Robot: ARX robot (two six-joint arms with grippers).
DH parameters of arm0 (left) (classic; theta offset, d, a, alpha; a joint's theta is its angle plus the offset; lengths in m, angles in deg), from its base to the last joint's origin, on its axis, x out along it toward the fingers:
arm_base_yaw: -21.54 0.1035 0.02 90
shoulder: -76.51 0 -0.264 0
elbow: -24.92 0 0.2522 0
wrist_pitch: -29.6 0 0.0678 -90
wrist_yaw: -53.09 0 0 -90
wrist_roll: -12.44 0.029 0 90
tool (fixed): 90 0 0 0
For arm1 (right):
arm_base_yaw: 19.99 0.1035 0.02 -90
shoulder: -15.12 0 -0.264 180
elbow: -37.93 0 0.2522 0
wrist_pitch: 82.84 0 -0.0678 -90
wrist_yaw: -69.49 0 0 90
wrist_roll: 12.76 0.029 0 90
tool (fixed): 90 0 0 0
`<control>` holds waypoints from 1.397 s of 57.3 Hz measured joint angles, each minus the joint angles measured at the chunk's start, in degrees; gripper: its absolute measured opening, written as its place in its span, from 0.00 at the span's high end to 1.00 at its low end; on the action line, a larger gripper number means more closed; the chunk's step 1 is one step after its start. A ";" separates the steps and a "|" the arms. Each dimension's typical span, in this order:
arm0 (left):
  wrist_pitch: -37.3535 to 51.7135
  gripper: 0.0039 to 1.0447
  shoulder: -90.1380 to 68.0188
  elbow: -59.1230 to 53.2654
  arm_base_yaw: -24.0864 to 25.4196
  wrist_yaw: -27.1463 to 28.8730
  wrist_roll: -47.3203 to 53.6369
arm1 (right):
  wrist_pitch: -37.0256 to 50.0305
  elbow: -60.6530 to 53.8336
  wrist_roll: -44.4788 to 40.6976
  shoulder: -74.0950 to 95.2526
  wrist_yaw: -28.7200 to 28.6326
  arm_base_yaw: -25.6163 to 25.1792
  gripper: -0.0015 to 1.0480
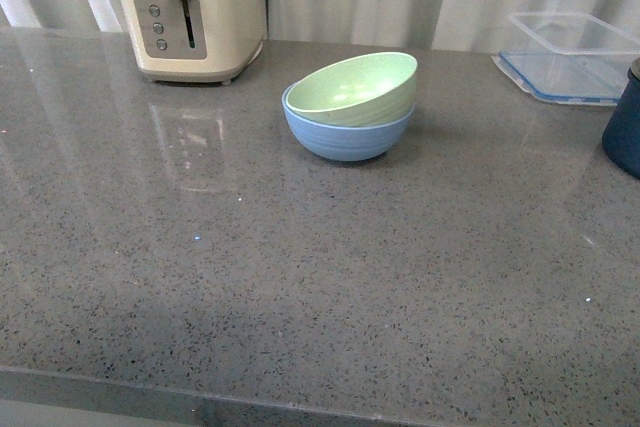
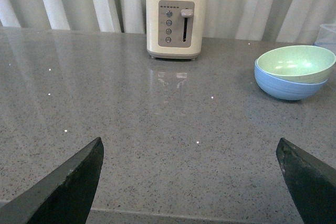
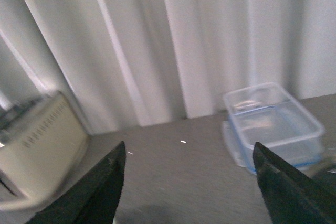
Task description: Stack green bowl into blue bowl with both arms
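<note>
Looking out from my body camera, I see the green bowl [image 1: 358, 88] nested in the blue bowl [image 1: 347, 134], tilted so its far-right rim rides higher. The pair stands on the grey speckled counter [image 1: 300, 287], near a cream toaster [image 1: 190, 12] at the back left. A clear lidded container [image 1: 570, 55] sits at the back right, with a dark navy pot [image 1: 625, 127] just in front of it at the edge. Neither of my arms shows here.

From my left wrist, my left gripper [image 2: 191, 182] is spread wide and holds nothing, with bare counter between its fingers [image 2: 73, 184]. The stacked bowls sit well ahead of it, beside the toaster.

From my right wrist, the picture is blurred. My right gripper [image 3: 191, 192] is likewise wide apart and empty, facing the container and pale curtain [image 3: 210, 40].
</note>
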 joint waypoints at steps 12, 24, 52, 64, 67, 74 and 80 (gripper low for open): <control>0.00 0.06 0.02 0.00 0.00 0.02 -0.02 | 5.90 -16.48 -8.98 -6.95 -2.73 -1.92 0.74; 0.00 0.06 0.02 0.00 0.00 0.02 -0.02 | 8.74 -27.26 -10.16 -15.13 -4.28 -4.44 0.99; 0.00 0.06 0.02 0.00 0.00 0.02 -0.02 | 3.19 -43.23 -10.32 -36.41 -9.81 -9.75 0.99; 0.00 0.06 0.02 0.00 0.00 0.02 -0.02 | 1.40 -47.21 -10.32 -43.15 -9.81 -9.75 0.99; 0.00 0.06 0.02 0.00 0.00 0.02 0.00 | 0.24 -48.04 -10.32 -44.24 -9.84 -9.75 0.99; 0.00 0.06 0.02 0.00 0.00 0.02 -0.02 | -4.74 -48.44 -10.32 -49.70 -9.81 -9.75 0.99; 0.00 0.06 0.02 0.00 0.00 0.02 0.00 | -9.49 -48.46 -10.32 -54.97 -9.84 -9.75 0.99</control>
